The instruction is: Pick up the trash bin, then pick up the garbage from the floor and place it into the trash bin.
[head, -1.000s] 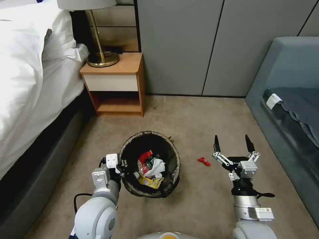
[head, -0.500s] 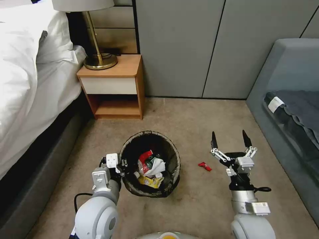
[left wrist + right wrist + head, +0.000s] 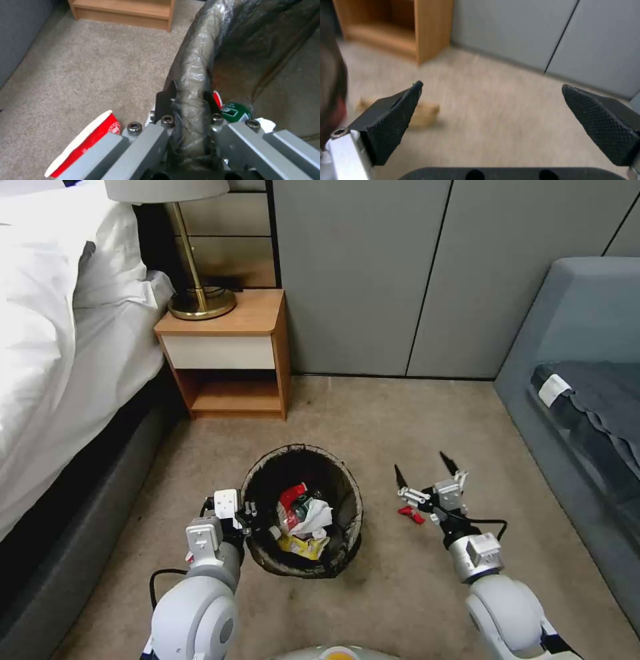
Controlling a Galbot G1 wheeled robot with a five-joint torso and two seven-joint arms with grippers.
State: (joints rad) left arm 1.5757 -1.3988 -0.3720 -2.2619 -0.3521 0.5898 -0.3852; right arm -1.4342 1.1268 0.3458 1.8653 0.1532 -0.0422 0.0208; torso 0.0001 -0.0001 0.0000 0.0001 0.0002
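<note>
The trash bin (image 3: 301,511) is held up off the carpet (image 3: 400,420) in front of the nightstand (image 3: 230,355), between the bed (image 3: 60,353) and the grey sofa (image 3: 580,380); its dark liner is folded over the rim, and inside lie a red-and-white cup, white tissue, a yellow wrapper and a green bottle (image 3: 237,112); the left gripper (image 3: 188,100) is clenched on the bin's left rim, one finger outside and one inside; a crushed red cup (image 3: 87,142) shows just beside that gripper in the left wrist view; the right gripper (image 3: 427,473) is spread wide, hovering well above the floor, its fingers pointing forward past a small red scrap (image 3: 411,513) on the carpet to the bin's right; a tan paper piece (image 3: 420,115) lies on the floor near the bin.
</note>
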